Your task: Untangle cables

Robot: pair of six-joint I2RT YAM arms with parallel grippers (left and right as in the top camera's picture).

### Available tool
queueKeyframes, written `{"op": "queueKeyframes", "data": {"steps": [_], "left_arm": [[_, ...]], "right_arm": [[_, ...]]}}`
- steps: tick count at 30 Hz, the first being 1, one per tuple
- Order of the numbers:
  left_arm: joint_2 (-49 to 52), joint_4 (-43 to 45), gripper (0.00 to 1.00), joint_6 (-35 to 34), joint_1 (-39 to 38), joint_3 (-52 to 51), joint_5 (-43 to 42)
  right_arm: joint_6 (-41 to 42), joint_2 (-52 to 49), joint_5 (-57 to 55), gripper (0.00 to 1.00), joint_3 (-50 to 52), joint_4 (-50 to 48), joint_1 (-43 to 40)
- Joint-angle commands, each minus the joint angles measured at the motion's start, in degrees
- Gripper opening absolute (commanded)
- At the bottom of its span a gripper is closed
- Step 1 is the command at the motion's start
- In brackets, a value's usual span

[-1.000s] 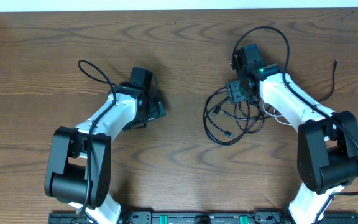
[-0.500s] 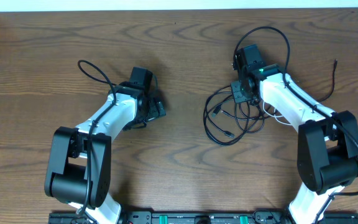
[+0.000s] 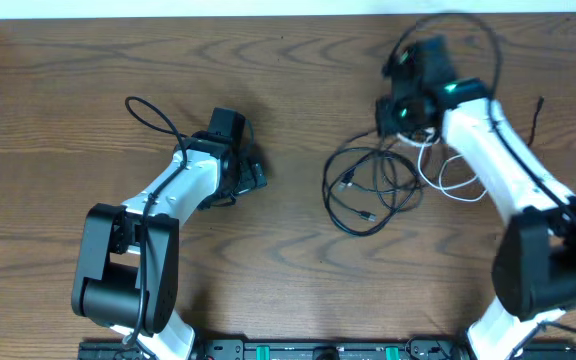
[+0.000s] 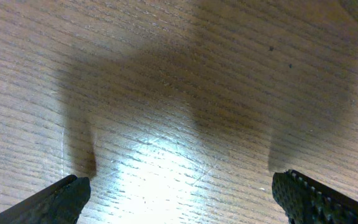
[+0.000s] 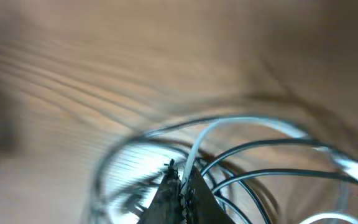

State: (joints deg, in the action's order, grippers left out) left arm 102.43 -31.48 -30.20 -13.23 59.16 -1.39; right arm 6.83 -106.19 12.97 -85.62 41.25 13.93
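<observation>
Loose heap of cables (image 3: 368,195) flat on the table (image 3: 298,60), black loops with a white cable (image 5: 192,152) mixed in. Well left of the heap, left gripper (image 4: 179,193) spread wide over bare wood, likely parked clear until needed for a second hold. At the heap's far edge, right gripper (image 5: 180,180) clenched, apparently on the white cable, presumably to draw that strand out of the black loops.

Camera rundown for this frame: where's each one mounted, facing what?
Overhead: above the table, looking straight down; both arms, cables.
Left wrist: arm-mounted, facing bare wood; open left gripper at the bottom edge.
Right wrist: blurred, facing down; right gripper shut on white cable.
Shared: overhead and right wrist both show the cables.
</observation>
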Motion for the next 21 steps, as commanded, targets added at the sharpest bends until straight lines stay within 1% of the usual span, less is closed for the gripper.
{"op": "queueKeyframes", "data": {"steps": [1, 3, 4, 7, 9, 10, 14, 18, 21], "left_arm": [[0.2, -0.2, 1.0, -0.1, -0.1, 0.9, 0.3], [0.2, -0.2, 1.0, -0.1, -0.1, 0.9, 0.3], [0.2, -0.2, 1.0, -0.1, -0.1, 0.9, 0.3], [0.2, -0.2, 1.0, -0.1, -0.1, 0.9, 0.3], [0.2, -0.2, 1.0, -0.1, -0.1, 0.9, 0.3], [0.2, -0.2, 1.0, -0.1, -0.1, 0.9, 0.3], [0.2, -0.2, 1.0, -0.1, -0.1, 0.9, 0.3], [0.2, -0.2, 1.0, -0.1, -0.1, 0.9, 0.3], [0.2, -0.2, 1.0, -0.1, -0.1, 0.9, 0.3]], "right_arm": [[-1.8, 4.7, 10.5, 0.01, -6.0, 1.7, 1.2], [-2.5, 5.6, 10.5, 0.01, -9.4, 4.7, 4.0], [-4.8, 6.3, 10.4, 0.01, -11.0, 7.2, 6.6], [-3.4, 6.7, 5.3, 0.01, -11.1, 10.4, 9.6], [1.7, 5.3, -1.5, 0.01, -8.1, 11.9, 10.1], [2.7, 4.4, -3.0, 0.01, -5.8, 11.7, 10.1], [4.0, -0.7, -3.5, 0.01, 2.3, 11.3, 10.1], [4.0, -2.1, -3.4, 0.01, 2.4, 10.7, 10.1], [3.1, -0.3, -4.0, 0.01, -0.6, 10.7, 9.9]]}}
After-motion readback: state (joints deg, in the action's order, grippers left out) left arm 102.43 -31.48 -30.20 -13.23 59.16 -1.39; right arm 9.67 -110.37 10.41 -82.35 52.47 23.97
